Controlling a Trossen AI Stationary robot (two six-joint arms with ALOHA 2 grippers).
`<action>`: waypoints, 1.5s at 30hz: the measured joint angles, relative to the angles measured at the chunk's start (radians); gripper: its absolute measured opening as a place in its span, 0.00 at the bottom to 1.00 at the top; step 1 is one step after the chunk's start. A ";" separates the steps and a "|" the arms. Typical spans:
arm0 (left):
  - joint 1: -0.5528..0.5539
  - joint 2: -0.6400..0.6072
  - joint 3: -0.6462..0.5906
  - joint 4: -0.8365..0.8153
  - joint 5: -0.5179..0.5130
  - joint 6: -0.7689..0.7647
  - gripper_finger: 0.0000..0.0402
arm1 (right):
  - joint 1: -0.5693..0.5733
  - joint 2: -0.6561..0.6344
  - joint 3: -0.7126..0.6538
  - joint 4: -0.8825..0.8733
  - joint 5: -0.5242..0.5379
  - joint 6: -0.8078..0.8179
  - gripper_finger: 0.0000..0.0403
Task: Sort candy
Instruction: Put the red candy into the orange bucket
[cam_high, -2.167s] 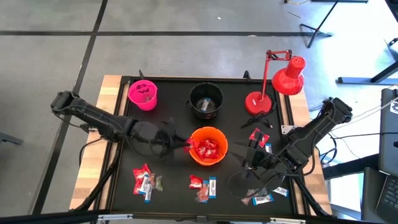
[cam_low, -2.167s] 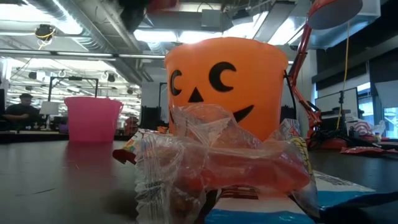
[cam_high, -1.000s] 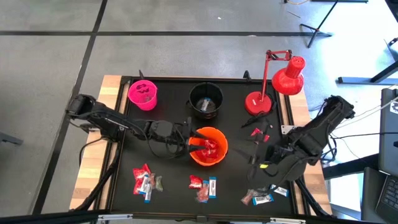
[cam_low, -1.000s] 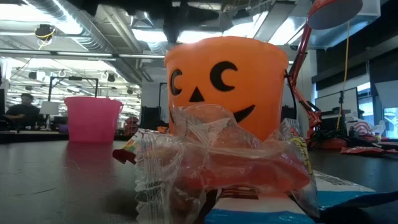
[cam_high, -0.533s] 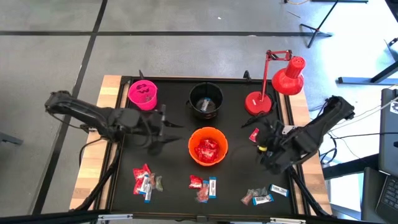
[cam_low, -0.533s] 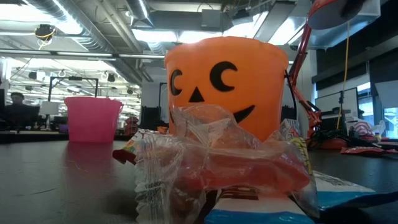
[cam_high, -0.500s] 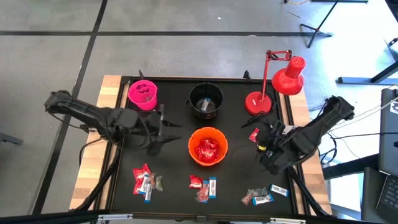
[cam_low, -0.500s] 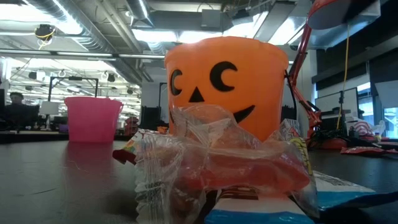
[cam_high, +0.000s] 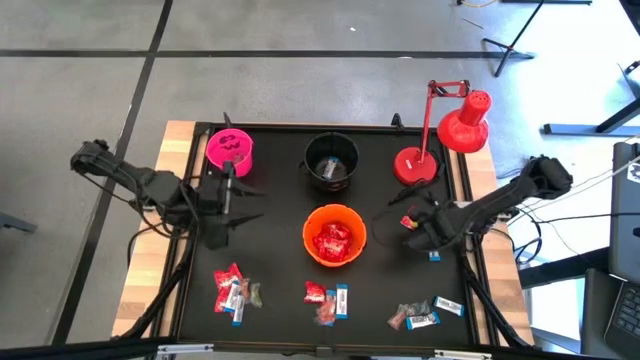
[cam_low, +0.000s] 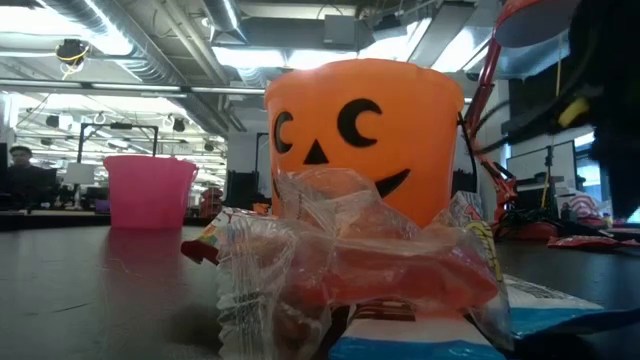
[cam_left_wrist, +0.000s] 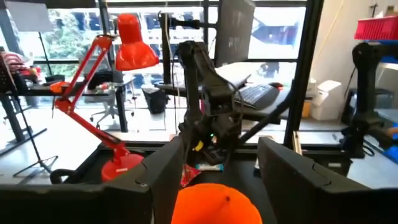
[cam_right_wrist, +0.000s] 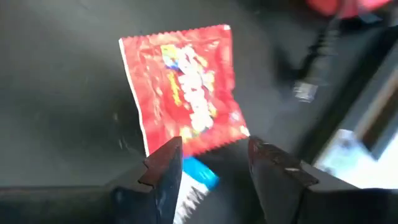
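Fingers of the right gripper stand apart over a red packet, seemingly unheld; left gripper fingers likewise spread.

Grey concrete floor crossed by dark seams, seen from above. Black-topped bench with pale wooden side edges, standing in the middle. Dark stand legs on the floor at the far right. At table height: open industrial ceiling with exposed ducts and pipes, lit by rows of bright strip lights. Seated person at a distant desk on the left. Large windows with dark frames, daylight and greenery beyond. Office chair and desks near the glass, keyboard on one desk.
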 joint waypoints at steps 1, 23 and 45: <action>-0.002 -0.002 0.000 -0.011 0.000 0.000 0.49 | -0.016 0.000 -0.025 0.047 -0.002 -0.014 0.44; -0.008 0.077 -0.001 -0.060 0.001 -0.075 0.49 | -0.150 -0.026 -0.131 0.312 -0.174 -0.176 0.20; -0.008 0.081 -0.001 -0.071 -0.018 -0.089 0.49 | -0.120 -0.148 0.266 0.095 0.090 -0.222 0.01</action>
